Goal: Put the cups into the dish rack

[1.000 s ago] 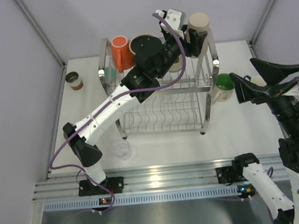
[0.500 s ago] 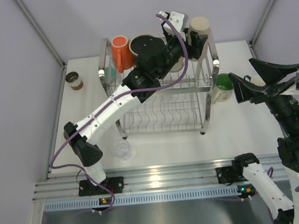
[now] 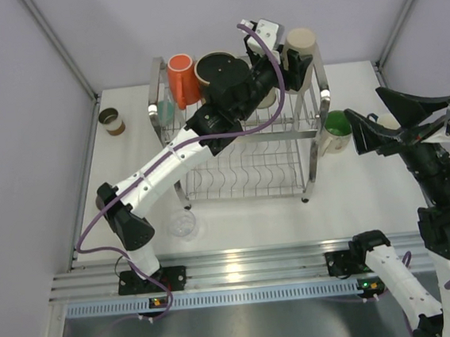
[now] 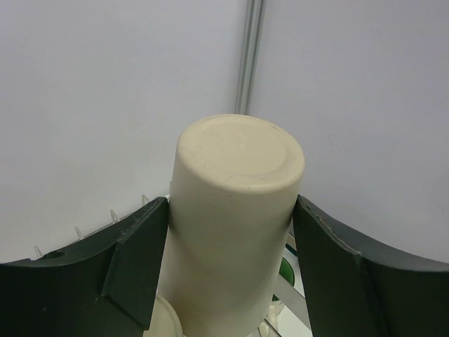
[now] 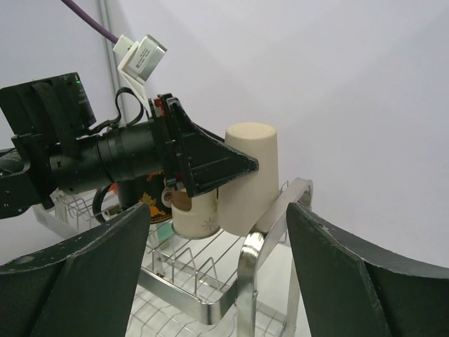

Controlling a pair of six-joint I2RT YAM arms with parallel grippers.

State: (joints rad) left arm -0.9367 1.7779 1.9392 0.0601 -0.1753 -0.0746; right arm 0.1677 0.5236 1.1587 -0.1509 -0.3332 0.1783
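Reaching across the dish rack point(image 3: 245, 174), the left end effector point(image 4: 231, 203) brackets the tall beige cup point(image 4: 235, 210) at the far right corner of the upper tier, next to the steel post point(image 5: 247, 281). The cup is inverted, base up and roughly upright. Both fingers point(image 4: 140, 260) lie against its opposite flanks in a wide grip. The wrist view does not show whether its rim rests on the wires. A small cream cup point(image 5: 193, 214) sits just beside it on the same tier. The right end effector point(image 3: 362, 103) hovers over the right side of the desk point(image 3: 255, 229). Its jaws are spread wide with nothing between them, and it points toward the rack. A green mug point(image 3: 335, 131) stands on the desk just beside the rack's right posts, near the right end effector. The orange cup point(image 3: 182, 78), black patterned mug point(image 3: 219, 69) and teal cup point(image 3: 165, 109) occupy the upper tier's far left. A brown paper cup point(image 3: 111, 120) and a clear cup point(image 3: 184, 222) remain on the desk, left of the rack and near its front left corner respectively.
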